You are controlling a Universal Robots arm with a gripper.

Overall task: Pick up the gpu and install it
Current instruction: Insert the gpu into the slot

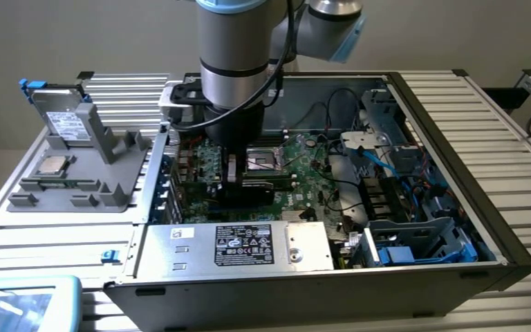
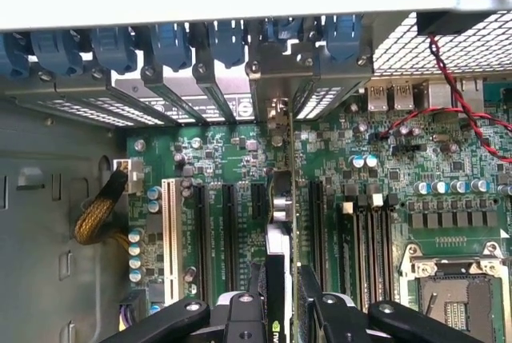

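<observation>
The gpu [image 2: 280,223] appears edge-on in the wrist view, standing upright over a motherboard [image 2: 240,167] expansion slot. Its silver end bracket [image 2: 276,111] reaches the case's rear slot openings. My gripper [image 2: 282,287] is shut on the card, with one black finger [image 2: 254,299] on each side of it. I cannot tell whether the card sits fully in the slot. In the exterior view the gripper [image 1: 238,176] is down inside the open computer case [image 1: 450,117], over the board's side toward the exterior view's left, and hides most of the card.
A row of blue slot latches [image 2: 168,43] lines the case's rear wall. The CPU socket [image 1: 265,160] lies beside the gripper, and the power supply [image 1: 238,243] is in front. A grey fixture [image 1: 72,187] outside the case holds a silver drive [image 1: 58,114] and a processor [image 1: 52,164].
</observation>
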